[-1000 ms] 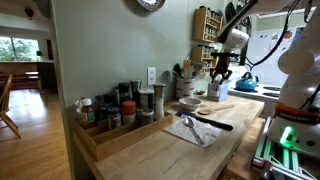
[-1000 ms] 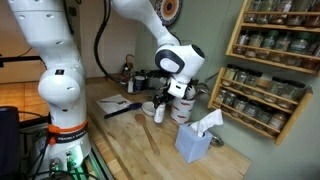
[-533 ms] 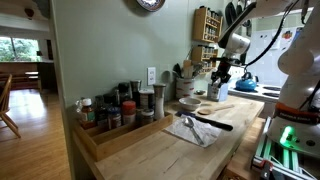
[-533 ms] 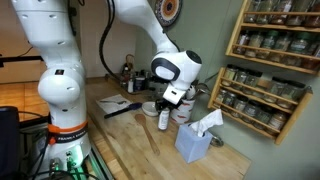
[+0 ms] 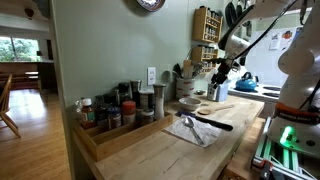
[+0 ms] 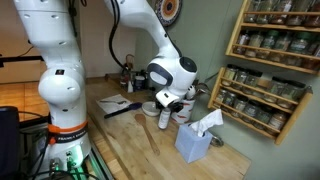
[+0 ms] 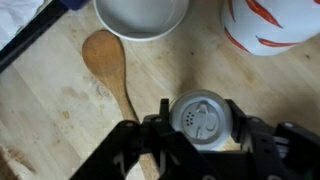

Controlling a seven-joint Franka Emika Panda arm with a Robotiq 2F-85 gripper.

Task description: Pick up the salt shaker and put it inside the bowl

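Where the salt shaker [image 7: 203, 122] is: held above the bench [image 7: 60, 120], just beside the bowl [image 7: 142, 15], with its perforated lid facing the wrist camera. In an exterior view the salt shaker [image 6: 165, 120] appears to hang from the end effector above the wood.
End effector [image 7: 203, 128]: lowered over the salt shaker with one finger on each flank of the lid. The gap is as wide as the lid, and the pads already press it.
Step in hand: judged as setting the salt shaker down, with the release not yet made.
Doing it well: keep the lid centred between the fingers, with both pads bearing evenly. Then lower straight to the bench before letting go.
Wooden spoon [image 7: 110, 65]: lies beside the bowl, its handle running down past one finger of the end effector. A low sweep could snag it.
Red-and-white container [image 7: 272, 25]: beside the bowl, on the side away from the wooden spoon. Keep clear of it.
Release: once it stands on the bench beside the bowl, so the salt shaker does not topple over.
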